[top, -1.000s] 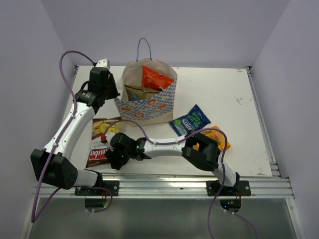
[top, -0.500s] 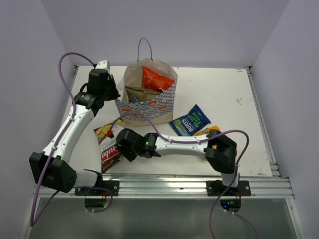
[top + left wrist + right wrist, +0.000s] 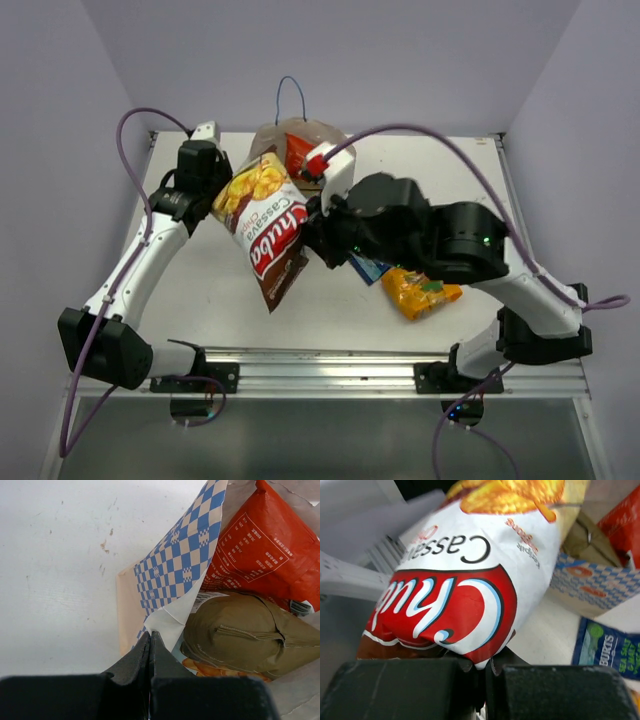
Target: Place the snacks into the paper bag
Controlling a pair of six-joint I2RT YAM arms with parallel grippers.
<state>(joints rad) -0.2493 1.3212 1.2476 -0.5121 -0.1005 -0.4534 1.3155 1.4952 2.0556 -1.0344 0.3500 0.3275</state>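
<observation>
Chulo bag [image 3: 268, 228] hangs in the right gripper [image 3: 480, 666], whose two fingers are clenched on one long edge of the packet, about midway along it, right at the red banner with the white lettering. From that pinch the packet spreads out ahead of the fingertips, its printed face turned up toward the overhead camera. Its long axis runs slantwise: the end with the yellow chip picture points away and to the left of the right gripper, up toward the mouth of the paper bag [image 3: 186, 562], while the dark brown end points back toward the arm bases and droops. Seen from above, the packet is off the table [image 3: 470, 200], directly left of the right gripper and between it and the left gripper [image 3: 150, 647]. The left gripper is pinched tight on the paper bag's rim, at the checkered edge, with the bag's opening just beyond and to the right of its fingertips. Inside that opening sit the red chip bag [image 3: 255, 545] and, nearer the fingers, a brown packet [image 3: 240, 635]. A dark blue packet [image 3: 605, 647] lies on the table to the right of the right gripper's fingers, and an orange packet [image 3: 420, 292] lies under the right arm.
</observation>
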